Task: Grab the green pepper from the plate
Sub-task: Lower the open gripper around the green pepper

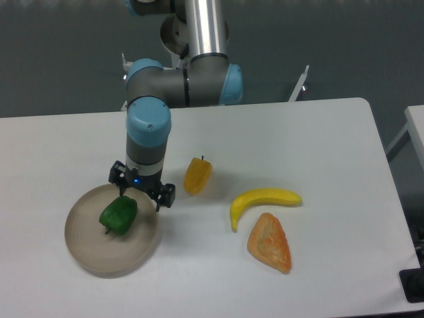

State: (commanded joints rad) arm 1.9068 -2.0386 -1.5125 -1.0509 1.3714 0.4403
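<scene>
Nearest: plate (86, 255) at near-left of the white tabletop (331, 152), green pepper (118, 214) lying in it toward the far side, stem pointing near-left

Right of it, well apart: orange wedge-shaped item (269, 242), then banana (262, 199) just beyond it

Further back: yellow-orange pepper (197, 175), near the plate's far-right rim but off it. Not the target, ignore it

Hand (140, 195) hangs over the far edge of the plate, just beyond the green pepper. Fingers look spread, nothing between them; one fingertip seems close to the pepper's far top, can't tell if touching

Judgement: still pre-grasp. To do it well:
- shift the hand slightly left so the pepper sits centred between the fingers
- descend straight, stop short of the plate floor
- close across the blocky body, not the stem; skin is glossy so it may slip or roll
- keep the right finger inside the rim so the plate doesn't get nudged
- lift vertically
</scene>
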